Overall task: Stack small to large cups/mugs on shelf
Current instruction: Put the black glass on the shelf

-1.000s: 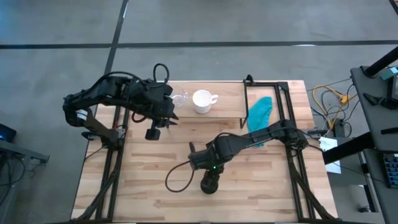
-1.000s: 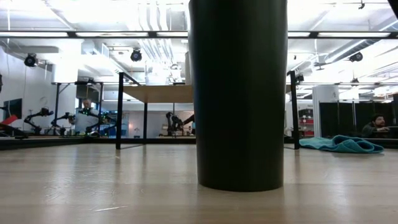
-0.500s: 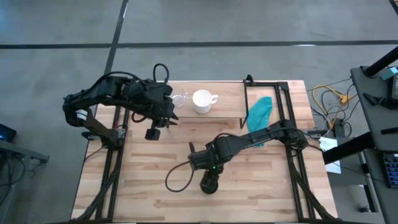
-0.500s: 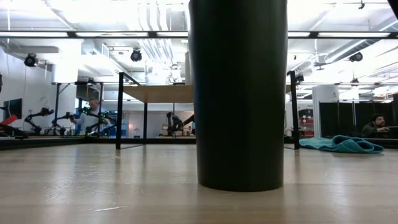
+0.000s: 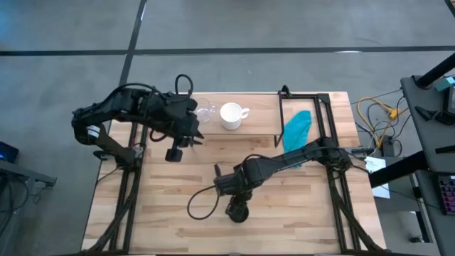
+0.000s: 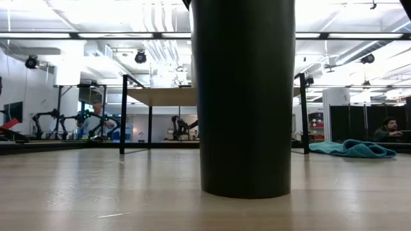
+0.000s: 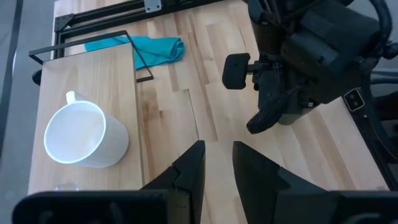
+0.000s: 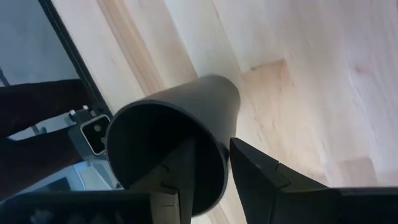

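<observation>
The black cup (image 5: 237, 210) stands upright on the tabletop near its near edge and fills the middle of the low view (image 6: 244, 96). My right gripper (image 8: 213, 163) comes down on its rim and is still partly open around it. The white mug (image 5: 231, 115) and the tiny glass cup (image 5: 206, 112) stand on the shelf's wooden board (image 5: 259, 107) at the far edge. My left gripper (image 7: 219, 168) hovers by the board's near left edge. Its fingers are slightly open and hold nothing. The mug (image 7: 84, 135) lies ahead of it. My right gripper straddles the black cup's wall at the rim (image 8: 219, 140), one finger (image 8: 186, 171) inside the cup and one (image 8: 255, 177) outside. The fingers come from above, pointing down. The cup stays upright with its base on the table (image 6: 244, 192).
A teal cloth (image 5: 297, 128) lies under the shelf's black wire frame (image 5: 323, 114), right of the board. Bare tabletop spreads between the shelf and the black cup. My right arm's black cable (image 5: 202, 203) loops above the table left of the cup. People and other robot arms show in the room beyond.
My right gripper and the black cup have shifted slightly toward the table's left. The cup stays upright with its base on the table. My left arm has kept still.
</observation>
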Robot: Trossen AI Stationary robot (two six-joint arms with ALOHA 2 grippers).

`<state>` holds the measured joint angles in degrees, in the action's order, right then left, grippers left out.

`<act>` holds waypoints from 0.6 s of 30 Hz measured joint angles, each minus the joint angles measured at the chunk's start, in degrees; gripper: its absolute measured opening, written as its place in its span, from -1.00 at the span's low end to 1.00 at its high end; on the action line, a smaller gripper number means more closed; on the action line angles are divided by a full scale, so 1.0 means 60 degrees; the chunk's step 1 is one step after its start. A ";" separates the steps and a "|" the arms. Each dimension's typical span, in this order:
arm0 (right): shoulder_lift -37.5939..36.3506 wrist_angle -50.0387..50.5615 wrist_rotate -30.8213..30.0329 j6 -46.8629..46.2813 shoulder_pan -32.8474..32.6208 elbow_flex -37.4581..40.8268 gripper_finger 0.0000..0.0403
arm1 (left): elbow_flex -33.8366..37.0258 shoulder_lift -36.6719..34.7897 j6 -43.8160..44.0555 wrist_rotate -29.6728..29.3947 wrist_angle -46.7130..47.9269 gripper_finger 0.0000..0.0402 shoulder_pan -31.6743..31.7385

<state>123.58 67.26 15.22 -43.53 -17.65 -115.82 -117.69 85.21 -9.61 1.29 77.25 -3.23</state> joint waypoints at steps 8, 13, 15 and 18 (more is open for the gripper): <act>0.0038 -0.0078 -0.0001 0.0007 0.0000 0.0426 -0.58 | 0.0000 -0.0004 0.0004 0.0002 0.0000 -0.66 -0.0046; 0.0042 -0.0077 -0.0001 0.0020 0.0000 0.0606 -0.66 | 0.0000 -0.0004 0.0001 0.0002 0.0004 -0.66 -0.0046; 0.0042 -0.0082 0.0000 0.0041 0.0000 0.0653 -0.68 | 0.0000 -0.0004 0.0000 0.0002 0.0001 -0.66 -0.0046; 0.0042 -0.0047 -0.0004 0.0222 0.0004 0.0687 -0.73 | 0.0000 -0.0004 0.0000 0.0002 0.0001 -0.66 -0.0046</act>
<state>123.83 66.97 15.20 -42.20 -17.63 -111.70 -117.69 85.19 -9.61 1.30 77.26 -3.51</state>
